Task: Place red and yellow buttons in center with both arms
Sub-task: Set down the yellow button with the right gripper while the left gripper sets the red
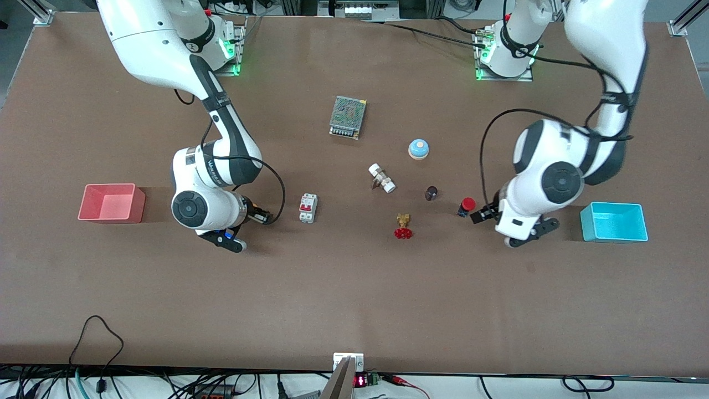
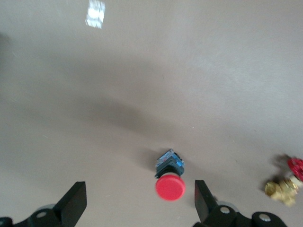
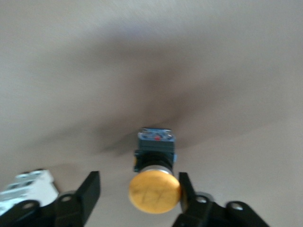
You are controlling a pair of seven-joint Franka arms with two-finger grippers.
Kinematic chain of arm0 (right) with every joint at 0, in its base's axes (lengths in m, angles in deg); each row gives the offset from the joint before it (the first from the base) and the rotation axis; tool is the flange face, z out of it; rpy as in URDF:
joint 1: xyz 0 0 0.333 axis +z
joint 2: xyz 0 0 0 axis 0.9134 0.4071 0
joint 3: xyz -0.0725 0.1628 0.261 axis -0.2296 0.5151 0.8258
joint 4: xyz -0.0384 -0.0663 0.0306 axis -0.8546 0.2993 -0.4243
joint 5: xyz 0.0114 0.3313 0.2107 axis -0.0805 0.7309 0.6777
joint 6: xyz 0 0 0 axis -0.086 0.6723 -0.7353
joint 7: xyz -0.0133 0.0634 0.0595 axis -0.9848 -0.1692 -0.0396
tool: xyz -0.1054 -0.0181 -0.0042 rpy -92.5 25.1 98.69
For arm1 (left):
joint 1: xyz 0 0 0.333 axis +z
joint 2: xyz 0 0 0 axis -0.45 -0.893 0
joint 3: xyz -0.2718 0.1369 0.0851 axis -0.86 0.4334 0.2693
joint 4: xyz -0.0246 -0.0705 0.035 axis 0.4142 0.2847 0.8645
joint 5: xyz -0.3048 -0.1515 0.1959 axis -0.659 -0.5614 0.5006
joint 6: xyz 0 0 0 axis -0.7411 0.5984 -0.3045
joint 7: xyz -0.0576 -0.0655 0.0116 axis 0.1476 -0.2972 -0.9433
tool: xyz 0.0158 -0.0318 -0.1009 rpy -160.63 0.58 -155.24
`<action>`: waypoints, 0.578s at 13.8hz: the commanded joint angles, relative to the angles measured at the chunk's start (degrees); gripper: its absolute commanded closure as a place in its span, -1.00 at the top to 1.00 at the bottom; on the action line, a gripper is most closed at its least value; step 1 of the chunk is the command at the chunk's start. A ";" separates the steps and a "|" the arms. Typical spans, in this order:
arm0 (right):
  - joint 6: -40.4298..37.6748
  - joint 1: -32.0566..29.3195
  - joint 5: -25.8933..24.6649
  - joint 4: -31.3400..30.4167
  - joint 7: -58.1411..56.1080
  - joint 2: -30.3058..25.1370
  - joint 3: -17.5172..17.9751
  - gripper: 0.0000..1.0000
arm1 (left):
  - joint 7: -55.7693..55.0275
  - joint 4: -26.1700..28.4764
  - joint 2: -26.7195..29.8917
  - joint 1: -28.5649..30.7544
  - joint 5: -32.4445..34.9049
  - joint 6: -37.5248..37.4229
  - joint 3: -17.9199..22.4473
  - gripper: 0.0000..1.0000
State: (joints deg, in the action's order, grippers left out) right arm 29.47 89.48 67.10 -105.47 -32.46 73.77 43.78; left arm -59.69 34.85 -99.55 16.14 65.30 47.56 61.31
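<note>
The red button [image 1: 467, 205] lies on the brown tabletop [image 1: 354, 266], toward the left arm's end. My left gripper [image 1: 477, 216] is above it. In the left wrist view the red button [image 2: 170, 187] lies between the open fingers of the left gripper [image 2: 139, 189], closer to one finger and touching neither. My right gripper [image 1: 265, 216] is low beside a white circuit breaker [image 1: 308, 208]. In the right wrist view the yellow button [image 3: 154, 191] sits between the fingers of the right gripper [image 3: 138, 178]. One finger touches its cap and the other stands apart. The front view hides the yellow button.
A brass valve with a red handwheel [image 1: 403, 226], a small dark cylinder [image 1: 431, 193], a white cylindrical part [image 1: 382, 178], a blue-domed bell [image 1: 419, 148] and a metal power supply [image 1: 348, 117] lie mid-table. A red bin [image 1: 111, 203] and a blue bin [image 1: 614, 221] stand at the table's ends.
</note>
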 commanded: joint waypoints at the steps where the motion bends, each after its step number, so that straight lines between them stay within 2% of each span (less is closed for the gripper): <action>1: -3.05 -0.39 1.30 3.94 0.57 -1.38 -0.79 1.00 | 8.22 -3.79 -0.31 0.93 0.17 -3.33 0.08 1.00; 5: -12.17 -3.98 0.68 8.94 -0.48 -6.29 -0.88 1.00 | 20.61 -9.93 0.74 3.48 2.45 -9.12 0.08 1.00; 8: -17.55 -6.45 0.51 10.97 -3.72 -10.95 -1.05 1.00 | 23.01 -17.04 1.18 3.83 3.67 -17.98 0.08 1.00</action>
State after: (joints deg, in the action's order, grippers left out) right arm 15.26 84.74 67.28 -95.01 -33.96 65.95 42.41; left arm -38.90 22.92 -98.83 19.93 66.89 35.70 61.52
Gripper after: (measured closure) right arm 0.000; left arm 0.000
